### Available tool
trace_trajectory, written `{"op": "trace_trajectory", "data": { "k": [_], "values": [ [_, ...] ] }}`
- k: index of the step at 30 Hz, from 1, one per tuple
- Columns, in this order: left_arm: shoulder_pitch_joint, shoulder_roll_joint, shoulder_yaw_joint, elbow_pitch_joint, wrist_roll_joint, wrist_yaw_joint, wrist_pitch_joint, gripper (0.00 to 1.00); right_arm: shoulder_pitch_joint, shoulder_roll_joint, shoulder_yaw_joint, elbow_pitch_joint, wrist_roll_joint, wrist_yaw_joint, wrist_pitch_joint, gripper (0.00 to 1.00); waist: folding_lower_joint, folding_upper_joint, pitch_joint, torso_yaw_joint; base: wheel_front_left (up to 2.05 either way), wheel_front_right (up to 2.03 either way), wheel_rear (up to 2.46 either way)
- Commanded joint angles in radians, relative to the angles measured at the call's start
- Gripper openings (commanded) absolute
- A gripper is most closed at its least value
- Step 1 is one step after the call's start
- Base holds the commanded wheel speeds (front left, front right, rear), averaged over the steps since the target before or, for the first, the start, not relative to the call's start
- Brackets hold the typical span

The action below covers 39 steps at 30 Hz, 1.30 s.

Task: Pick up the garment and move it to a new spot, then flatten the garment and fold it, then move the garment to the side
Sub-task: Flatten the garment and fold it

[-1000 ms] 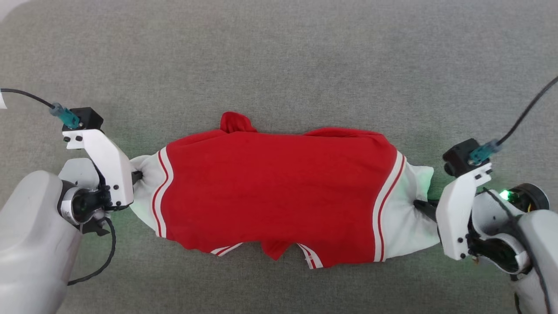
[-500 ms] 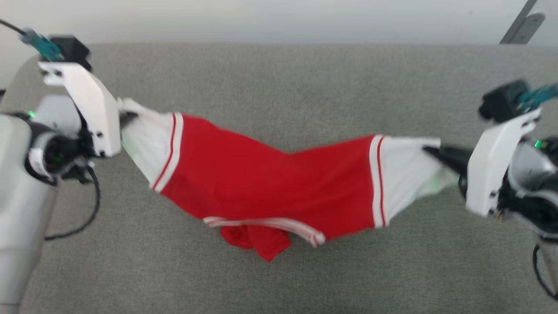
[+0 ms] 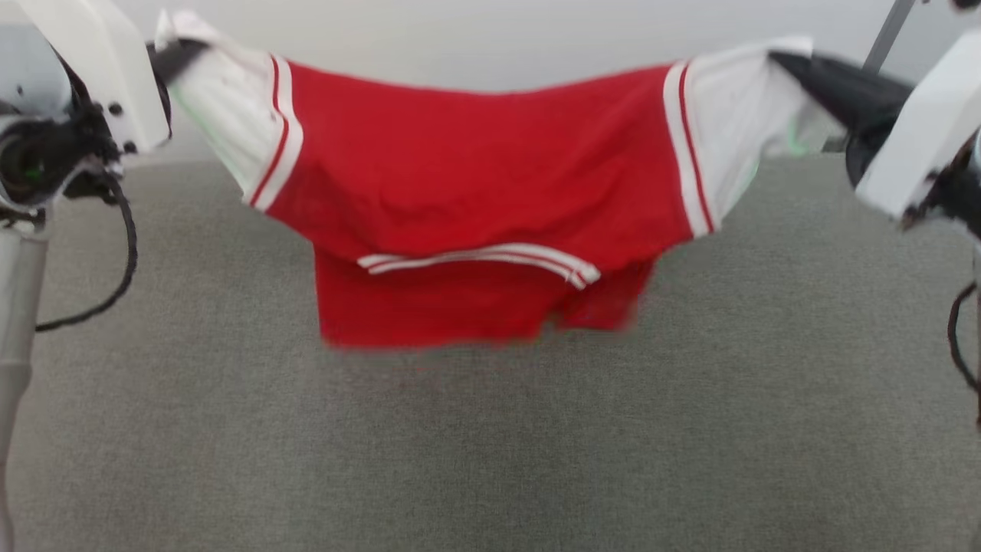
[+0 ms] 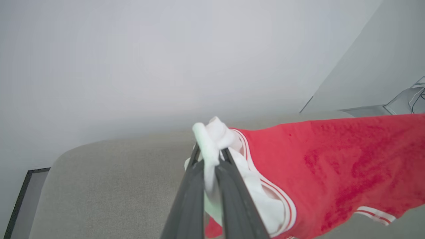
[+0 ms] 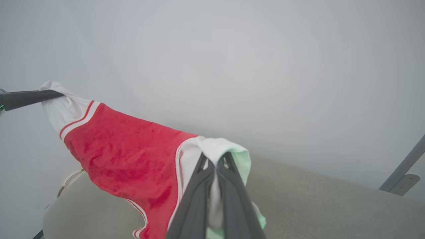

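Observation:
The garment [image 3: 475, 192], bright red with white ends and thin striped trim, hangs stretched in the air above the grey cushion. My left gripper [image 3: 178, 52] at the upper left is shut on its white left end; in the left wrist view the gripper [image 4: 210, 156] pinches a bunched white fold beside the red cloth [image 4: 335, 159]. At the upper right my right gripper [image 3: 789, 65] is shut on the white right end, and its wrist view shows that gripper [image 5: 214, 162] clamped on white cloth, the garment [image 5: 126, 156] sagging away to the left gripper's fingers [image 5: 30, 97].
A grey fabric cushion [image 3: 490, 445] spreads below the hanging cloth, with a pale wall [image 3: 490, 38] behind it. A grey metal bar [image 3: 885, 34] leans at the upper right. Black cables [image 3: 115, 261] hang off the left wrist.
Both grippers have lifted the garment off the cushion and raised it, stretched between them; its lower part has unfolded and hangs down. The head camera has tilted up, bringing the wall into view.

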Motion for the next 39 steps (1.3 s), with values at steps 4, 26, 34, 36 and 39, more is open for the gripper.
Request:
{"op": "trace_trajectory", "data": {
  "k": [4,26,34,36,39],
  "values": [
    [-0.056,-0.006,0.007,0.004,0.013,-0.015,-0.034,0.0,-0.085,0.023,-0.011,0.03,-0.011,0.004,-0.021,0.0,0.0,0.0001,-0.013,-0.006,0.0,0.0,0.0],
    [-0.399,-0.114,-0.025,0.288,0.2,-0.084,-0.497,0.0,-0.513,0.033,0.129,0.497,-0.308,0.003,-0.679,0.0,0.0,0.0001,0.261,-0.003,0.0,0.0,0.0],
    [-0.5,-0.146,-0.06,0.397,0.277,-0.121,-0.891,0.0,-0.64,0.035,0.195,0.679,-0.427,0.003,-1.024,0.0,0.0,0.0001,0.34,0.006,0.0,0.0,0.0],
    [-0.473,-0.149,-0.081,0.432,0.262,-0.126,-0.921,0.0,-0.636,0.031,0.223,0.716,-0.419,0.003,-1.047,0.0,0.0,0.0001,0.352,0.01,0.0,0.0,0.0],
    [-0.424,-0.149,-0.113,0.491,0.235,-0.127,-0.919,0.0,-0.598,0.031,0.269,0.776,-0.38,0.002,-1.029,0.0,0.0,0.0001,0.36,0.013,0.0,0.0,0.0]
  ]
}}
